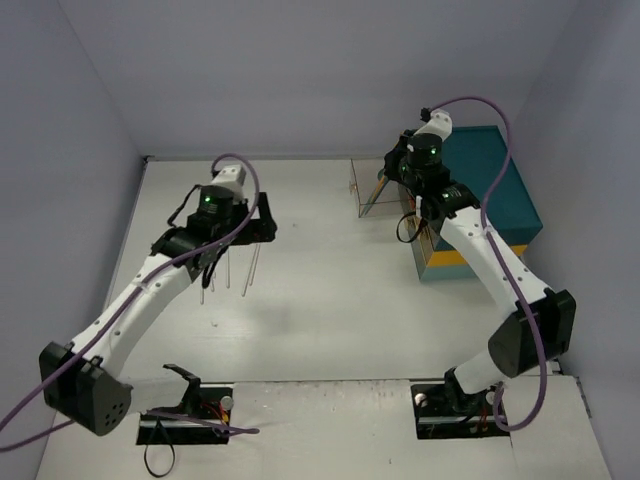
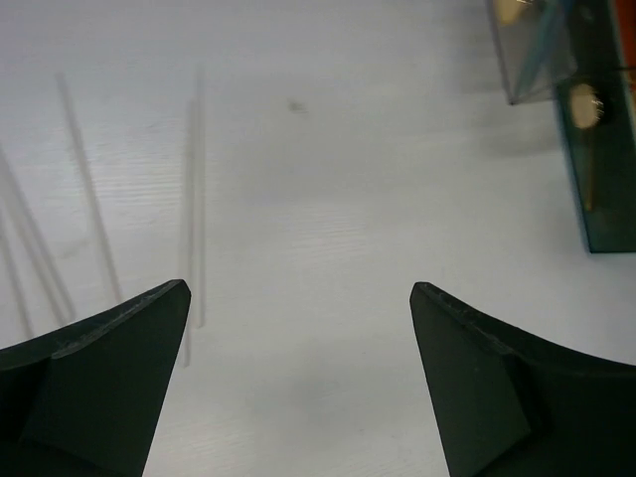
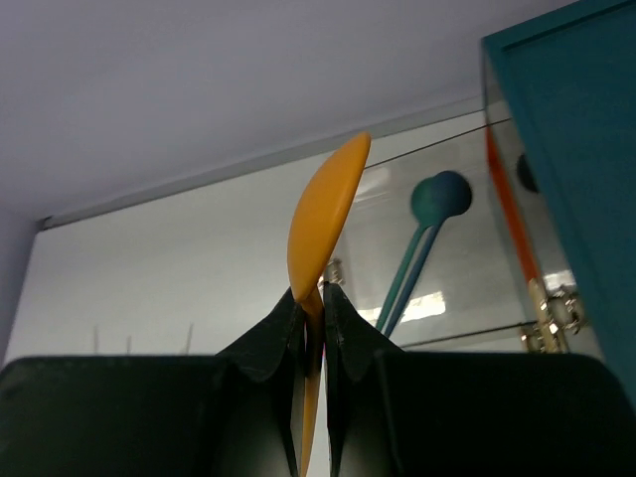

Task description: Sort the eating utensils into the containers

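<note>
Quick headcount: two arms, the left arm (image 1: 150,290) and the right arm (image 1: 480,250). One orange spoon (image 3: 328,214). One teal spoon (image 3: 440,197) head for sure, but two teal stems run under it, so could be two pieces, can't tell. One clear container (image 1: 368,190) I'm sure of, maybe a second beside it. One teal chest (image 1: 495,185). Clear utensils (image 1: 252,268) on the table: I count five from the top, but they're super faint.

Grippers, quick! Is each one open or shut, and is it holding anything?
Left gripper: open, holding nothing.
Right gripper: shut on an orange spoon.
</note>
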Controlling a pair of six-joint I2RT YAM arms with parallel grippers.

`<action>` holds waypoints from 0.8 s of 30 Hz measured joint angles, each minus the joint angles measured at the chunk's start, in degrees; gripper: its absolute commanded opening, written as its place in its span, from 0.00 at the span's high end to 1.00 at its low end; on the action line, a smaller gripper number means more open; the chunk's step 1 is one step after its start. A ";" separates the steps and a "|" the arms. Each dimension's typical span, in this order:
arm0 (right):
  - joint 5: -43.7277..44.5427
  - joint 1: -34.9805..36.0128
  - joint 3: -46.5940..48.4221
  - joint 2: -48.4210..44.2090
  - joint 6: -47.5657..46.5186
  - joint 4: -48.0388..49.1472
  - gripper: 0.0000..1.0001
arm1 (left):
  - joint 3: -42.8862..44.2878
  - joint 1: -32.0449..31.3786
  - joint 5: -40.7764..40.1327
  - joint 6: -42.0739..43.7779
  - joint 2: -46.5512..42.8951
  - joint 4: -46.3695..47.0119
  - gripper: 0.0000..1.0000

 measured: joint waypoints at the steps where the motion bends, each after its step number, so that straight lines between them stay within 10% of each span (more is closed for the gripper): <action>1: 0.91 -0.76 0.99 1.88 -0.09 0.34 1.00 | -1.02 1.43 -1.11 0.13 -1.72 -1.28 0.05; 15: 6.05 -2.60 10.17 24.40 1.79 0.71 0.94 | -17.52 6.73 -14.21 3.78 -17.64 -6.85 0.03; 24: 7.47 -2.27 10.41 25.87 1.83 0.79 0.47 | -19.53 6.73 -16.35 4.98 -17.70 -5.10 0.03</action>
